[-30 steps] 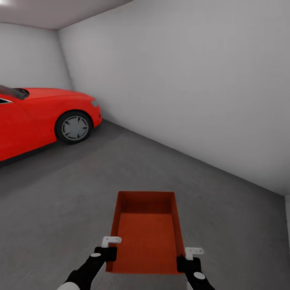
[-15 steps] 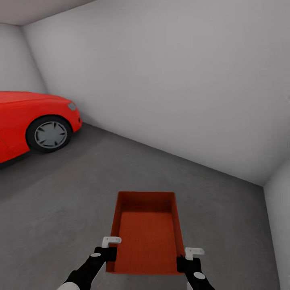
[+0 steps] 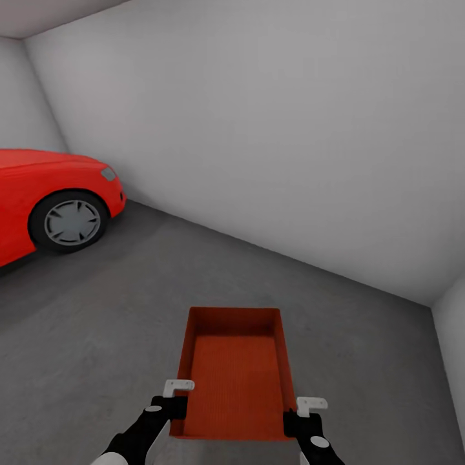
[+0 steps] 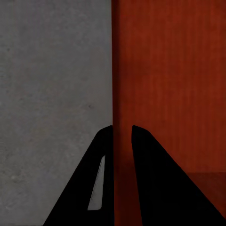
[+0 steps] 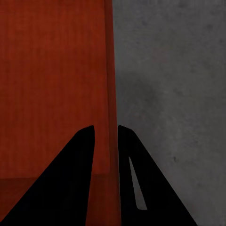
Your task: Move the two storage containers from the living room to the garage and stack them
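Observation:
I carry one orange-red storage container [image 3: 236, 374], open side up, above the dark grey concrete floor [image 3: 116, 323] of the garage. My left gripper [image 3: 175, 408] is shut on its left wall near the near corner, and my right gripper [image 3: 292, 423] is shut on its right wall. In the left wrist view the black fingers [image 4: 146, 179] straddle the container's wall [image 4: 121, 70], one finger inside and one outside. The right wrist view has the same hold, its fingers [image 5: 75, 179] clamped on the container wall [image 5: 110, 70] with floor [image 5: 174, 94] beside it.
A red car [image 3: 45, 200] is parked at the left, its front wheel [image 3: 70, 221] toward me. A plain grey-white wall [image 3: 271, 129] runs across ahead, meeting another wall [image 3: 452, 336] at the right corner. Open concrete lies between me and the walls.
The whole view has swung to the right: the car slid toward the left edge and the right corner of the room came in. The container and both grippers keep their places in the picture.

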